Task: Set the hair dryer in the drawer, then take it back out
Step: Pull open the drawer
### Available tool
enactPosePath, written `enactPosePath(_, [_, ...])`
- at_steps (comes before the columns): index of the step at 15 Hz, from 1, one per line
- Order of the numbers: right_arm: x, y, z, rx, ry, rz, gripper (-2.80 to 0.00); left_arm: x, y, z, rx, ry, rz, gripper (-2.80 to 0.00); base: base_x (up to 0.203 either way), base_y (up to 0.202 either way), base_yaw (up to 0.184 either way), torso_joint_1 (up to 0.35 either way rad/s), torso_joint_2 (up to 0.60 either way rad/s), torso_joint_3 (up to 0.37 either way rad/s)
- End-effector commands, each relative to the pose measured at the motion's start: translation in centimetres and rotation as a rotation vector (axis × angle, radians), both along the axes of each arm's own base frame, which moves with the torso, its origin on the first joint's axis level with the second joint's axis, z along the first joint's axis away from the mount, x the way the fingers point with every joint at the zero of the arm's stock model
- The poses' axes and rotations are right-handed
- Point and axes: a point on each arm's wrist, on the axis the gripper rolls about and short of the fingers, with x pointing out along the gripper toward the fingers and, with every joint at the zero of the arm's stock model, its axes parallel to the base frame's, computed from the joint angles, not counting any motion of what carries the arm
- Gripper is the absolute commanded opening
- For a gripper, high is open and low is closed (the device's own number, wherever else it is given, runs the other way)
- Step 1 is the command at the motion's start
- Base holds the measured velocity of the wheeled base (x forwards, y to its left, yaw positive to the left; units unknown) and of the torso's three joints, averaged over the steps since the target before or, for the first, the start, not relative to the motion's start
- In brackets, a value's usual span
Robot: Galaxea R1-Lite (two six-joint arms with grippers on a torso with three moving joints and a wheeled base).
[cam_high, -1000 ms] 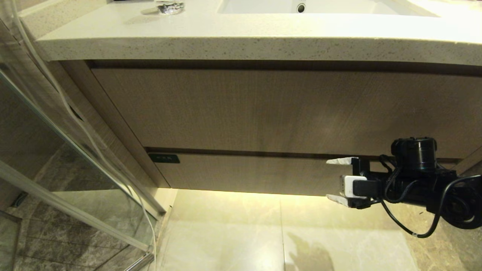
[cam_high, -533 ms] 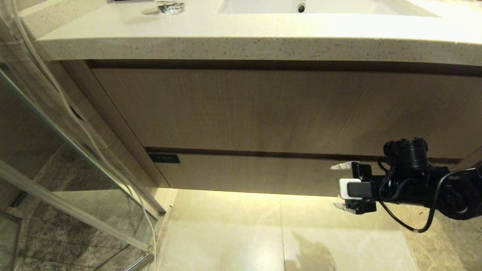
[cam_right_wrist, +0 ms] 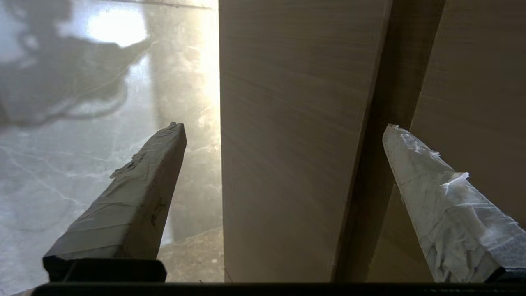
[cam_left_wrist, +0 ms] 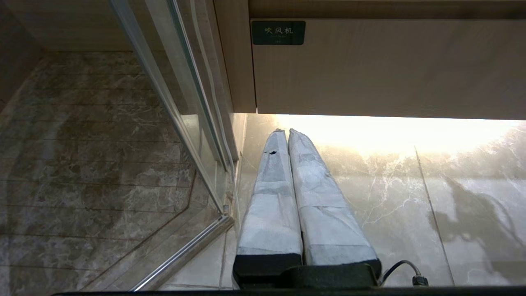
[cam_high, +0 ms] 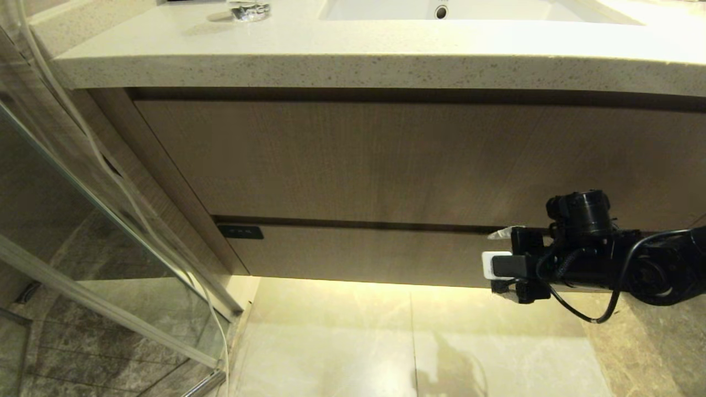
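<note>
The drawer (cam_high: 375, 253) is the shallow wood-grain front low on the vanity, fully closed, with a dark tag (cam_high: 240, 231) at its upper left. The hair dryer is out of view. My right gripper (cam_high: 496, 263) is open at the drawer's right part, turned sideways. Its upper finger is level with the dark gap above the drawer and its lower finger is near the bottom edge. In the right wrist view the drawer (cam_right_wrist: 287, 213) front fills the space between the spread fingers of the right gripper (cam_right_wrist: 283, 127). My left gripper (cam_left_wrist: 284, 132) is shut and empty, low over the floor below the tag (cam_left_wrist: 278, 32).
A taller wood-grain front (cam_high: 386, 160) sits above the drawer under a speckled countertop (cam_high: 331, 60) with a sink (cam_high: 441, 10). A glass shower door (cam_high: 83, 220) and its metal frame (cam_left_wrist: 185, 246) stand at the left. Glossy marble floor (cam_high: 331, 342) lies below.
My right gripper has come down slightly and moved left, closer to the drawer front, staying open. The drawer has stayed closed.
</note>
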Motion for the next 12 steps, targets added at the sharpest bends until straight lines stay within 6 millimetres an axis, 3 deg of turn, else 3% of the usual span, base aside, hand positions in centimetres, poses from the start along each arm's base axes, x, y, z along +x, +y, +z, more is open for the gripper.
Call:
enactPosePath(1, [0.6,0.6,-0.4,-0.004,0.002,0.016,0.00,0.0,0.0,0.0,0.000,0.000,0.000,-2.80,0.000,0.000,0.000,0.000,0.00,0.000])
enactPosePath(12, [3.6,1.8,-2.4,0.089,0.016,-0.074,0.00,0.0,0.0,0.0,0.000,0.000,0.000,-2.80,0.000,0.000,0.000,0.000,0.00,0.000])
